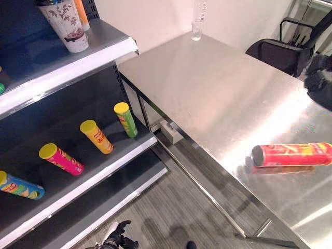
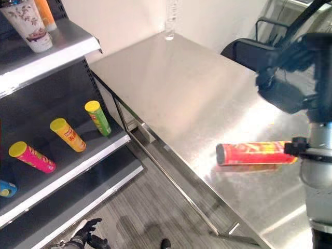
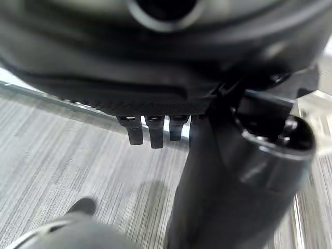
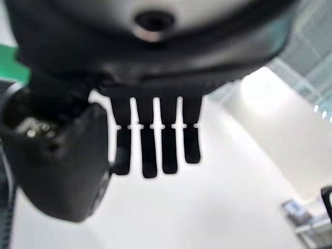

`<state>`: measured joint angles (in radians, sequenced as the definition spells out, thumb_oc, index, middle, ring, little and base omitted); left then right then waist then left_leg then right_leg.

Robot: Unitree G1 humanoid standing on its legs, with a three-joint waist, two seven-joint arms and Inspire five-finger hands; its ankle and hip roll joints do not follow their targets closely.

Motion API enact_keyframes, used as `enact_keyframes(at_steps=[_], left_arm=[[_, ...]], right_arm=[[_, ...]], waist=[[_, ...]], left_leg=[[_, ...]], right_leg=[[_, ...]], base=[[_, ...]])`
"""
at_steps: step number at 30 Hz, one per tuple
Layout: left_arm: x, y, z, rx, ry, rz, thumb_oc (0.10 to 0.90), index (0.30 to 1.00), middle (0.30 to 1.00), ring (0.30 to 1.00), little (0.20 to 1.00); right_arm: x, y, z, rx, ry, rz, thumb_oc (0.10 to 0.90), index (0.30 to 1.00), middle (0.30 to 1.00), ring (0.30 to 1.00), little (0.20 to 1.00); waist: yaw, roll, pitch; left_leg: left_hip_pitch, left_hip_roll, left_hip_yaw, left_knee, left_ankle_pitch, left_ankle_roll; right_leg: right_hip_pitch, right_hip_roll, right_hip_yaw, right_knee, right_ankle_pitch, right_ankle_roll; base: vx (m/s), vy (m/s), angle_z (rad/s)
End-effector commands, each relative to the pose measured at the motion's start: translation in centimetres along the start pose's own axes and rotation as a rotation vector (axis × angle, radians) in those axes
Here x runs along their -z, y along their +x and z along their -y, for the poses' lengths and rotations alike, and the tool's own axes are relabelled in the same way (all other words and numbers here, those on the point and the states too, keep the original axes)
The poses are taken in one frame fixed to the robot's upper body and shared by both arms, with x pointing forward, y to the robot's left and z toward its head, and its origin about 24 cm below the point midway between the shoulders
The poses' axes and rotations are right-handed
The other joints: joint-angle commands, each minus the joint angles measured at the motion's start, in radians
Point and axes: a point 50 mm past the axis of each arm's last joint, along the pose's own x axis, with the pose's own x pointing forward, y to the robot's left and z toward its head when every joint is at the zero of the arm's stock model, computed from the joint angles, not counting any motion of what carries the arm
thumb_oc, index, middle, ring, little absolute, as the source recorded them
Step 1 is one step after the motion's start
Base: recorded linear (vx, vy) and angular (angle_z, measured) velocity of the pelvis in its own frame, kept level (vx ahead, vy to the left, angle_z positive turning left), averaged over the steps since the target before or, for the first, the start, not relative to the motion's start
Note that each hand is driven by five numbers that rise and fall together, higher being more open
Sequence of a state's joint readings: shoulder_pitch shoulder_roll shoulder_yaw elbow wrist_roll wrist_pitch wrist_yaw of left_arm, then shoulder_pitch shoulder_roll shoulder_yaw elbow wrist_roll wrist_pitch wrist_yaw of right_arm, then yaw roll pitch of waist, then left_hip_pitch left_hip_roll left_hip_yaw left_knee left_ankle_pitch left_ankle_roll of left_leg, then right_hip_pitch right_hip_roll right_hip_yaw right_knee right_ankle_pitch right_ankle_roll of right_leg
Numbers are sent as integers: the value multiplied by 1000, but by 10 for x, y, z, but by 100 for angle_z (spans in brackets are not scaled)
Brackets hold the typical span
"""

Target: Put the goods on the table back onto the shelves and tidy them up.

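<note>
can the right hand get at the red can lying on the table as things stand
Probably yes. The red can lies on its side on bare table with nothing around it, and the right hand, fingers straight and empty, hangs above that side.

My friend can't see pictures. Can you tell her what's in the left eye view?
A red can lies on its side on a shiny metal table. Beside it, a dark shelf holds four colourful cans standing upright.

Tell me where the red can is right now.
The red can lies on its side on the steel table, near the table's front edge on the robot's right, apart from the clear bottle at the far end.
</note>
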<state>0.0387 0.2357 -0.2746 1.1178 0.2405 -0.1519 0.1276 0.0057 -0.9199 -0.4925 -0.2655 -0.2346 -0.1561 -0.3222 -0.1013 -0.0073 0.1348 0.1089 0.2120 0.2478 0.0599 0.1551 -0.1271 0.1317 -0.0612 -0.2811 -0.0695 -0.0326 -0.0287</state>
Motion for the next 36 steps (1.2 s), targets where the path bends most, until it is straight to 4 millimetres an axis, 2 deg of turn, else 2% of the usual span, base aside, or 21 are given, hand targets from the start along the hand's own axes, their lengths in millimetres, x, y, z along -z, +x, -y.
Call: enact_keyframes(at_steps=[1,2,3,4,5,6,8,11,15,20,22,23,25,26,27,28,30,31,32,34,36], left_arm=[[4,-1,0,12,85,2,800,900,900,900,900],[4,-1,1,15,86,2,800,900,900,900,900],[6,-3,5,30,86,2,800,900,900,900,900],[7,-4,7,39,86,3,800,900,900,900,900],[10,-5,9,50,92,-3,800,900,900,900,900],[12,-6,9,53,90,-11,800,900,900,900,900],[12,-6,10,55,93,-12,800,900,900,900,900],[22,-9,15,82,110,-49,800,900,900,900,900],[23,-9,13,81,110,-49,800,900,900,900,900],[22,-9,12,78,118,-47,800,900,900,900,900],[13,-5,7,50,98,-21,800,900,900,900,900],[13,-5,6,47,96,-21,800,900,900,900,900],[2,-3,5,35,98,24,800,900,900,900,900],[-4,-1,4,33,105,50,800,900,900,900,900],[-12,1,6,41,105,75,800,900,900,900,900],[-14,1,6,46,112,83,800,900,900,900,900],[-13,0,6,75,181,100,800,900,900,900,900],[-12,0,2,76,218,106,800,900,900,900,900],[-15,1,-2,59,210,112,800,900,900,900,900],[-22,3,-6,44,201,134,800,900,900,900,900],[-25,3,-5,47,211,146,800,900,900,900,900]], right_arm=[[-6,14,37,129,-148,93,400,300,300,300,300],[-6,13,37,128,-150,92,400,300,300,300,300],[5,6,41,132,-184,33,504,455,455,455,455],[10,3,44,138,-205,6,629,644,644,644,644],[17,-1,47,145,-232,-26,800,900,900,900,900],[23,-5,48,145,-253,-61,800,900,900,900,900],[23,-6,49,145,-256,-63,800,900,900,900,900],[38,-16,53,115,-312,-143,800,900,900,900,900],[55,-25,65,134,-389,-224,800,900,900,900,900],[63,-33,69,177,-370,-287,800,900,900,900,900],[55,-24,55,175,-282,-251,800,900,900,900,900],[55,-24,54,176,-279,-251,800,900,900,900,900],[43,-11,40,161,-207,-186,800,900,900,900,900],[38,-7,34,149,-177,-159,800,900,900,900,900],[36,-4,28,141,-153,-155,800,900,900,900,900],[38,-6,28,146,-150,-170,800,900,900,900,900],[33,-3,29,174,-147,-157,800,900,900,900,900],[28,0,30,193,-136,-135,800,900,900,900,900],[20,3,25,187,-105,-102,800,900,900,900,900],[11,7,20,173,-89,-63,800,900,900,900,900],[10,7,20,167,-94,-58,800,900,900,900,900]], waist=[[6,19,-78],[7,21,-81],[3,31,-96],[1,35,-99],[1,38,-103],[2,43,-107],[4,43,-108],[6,46,-117],[4,34,-118],[-8,17,-107],[1,-9,-57],[-1,-15,-56],[16,-31,-29],[26,-28,-22],[17,-31,-24],[5,-31,-30],[-7,-40,-20],[-11,-43,4],[19,-26,28],[33,-11,33],[32,-7,33]], left_leg=[[48,93,4,-12,-185,-12],[52,94,6,-23,-179,-13],[65,101,26,-74,-163,-30],[66,103,35,-93,-159,-36],[70,103,42,-113,-155,-42],[75,102,46,-129,-155,-45],[77,101,47,-134,-152,-45],[75,90,42,-142,-168,-51],[68,66,41,-144,-183,-44],[74,32,43,-136,-213,-22],[22,-16,-57,31,-313,2],[13,-21,-58,41,-312,5],[-26,-96,-227,120,-379,23],[-30,-122,-308,126,-403,37],[-11,-165,-381,87,-415,69],[0,-169,-376,67,-414,79],[16,-210,-308,27,-403,109],[24,-230,-246,16,-397,124],[15,-224,-174,13,-387,132],[-14,-210,-115,0,-353,127],[-17,-204,-97,-17,-334,130]], right_leg=[[-133,-9,-32,39,2,98],[-133,-8,-33,39,1,98],[-135,-17,-44,35,10,107],[-136,-22,-51,32,15,111],[-138,-29,-61,28,24,115],[-137,-34,-69,24,31,119],[-136,-34,-70,22,32,120],[-129,-51,-81,15,53,136],[-130,-77,-85,14,81,157],[-151,-98,-52,19,109,176],[-209,-100,40,53,126,173],[-215,-105,41,56,131,172],[-269,-91,130,79,147,176],[-284,-73,169,83,147,176],[-317,-66,234,82,171,183],[-322,-76,249,75,176,193],[-353,-122,288,42,236,233],[-369,-144,271,14,262,247],[-377,-179,124,8,240,245],[-349,-220,-23,49,195,225],[-330,-226,-42,97,171,217]], base=[[-45,211,31],[-8,197,54],[-21,146,68],[-39,191,96],[-43,123,60],[-22,82,53],[-7,43,38],[-17,135,27],[-29,118,24],[-35,83,-4],[-131,85,-46],[-99,83,-86],[-103,142,-135],[-191,303,-204],[-154,359,-211],[-215,526,-185],[-241,477,-116],[-437,394,-150],[-497,318,-178],[-334,128,-166],[-162,55,-129]])
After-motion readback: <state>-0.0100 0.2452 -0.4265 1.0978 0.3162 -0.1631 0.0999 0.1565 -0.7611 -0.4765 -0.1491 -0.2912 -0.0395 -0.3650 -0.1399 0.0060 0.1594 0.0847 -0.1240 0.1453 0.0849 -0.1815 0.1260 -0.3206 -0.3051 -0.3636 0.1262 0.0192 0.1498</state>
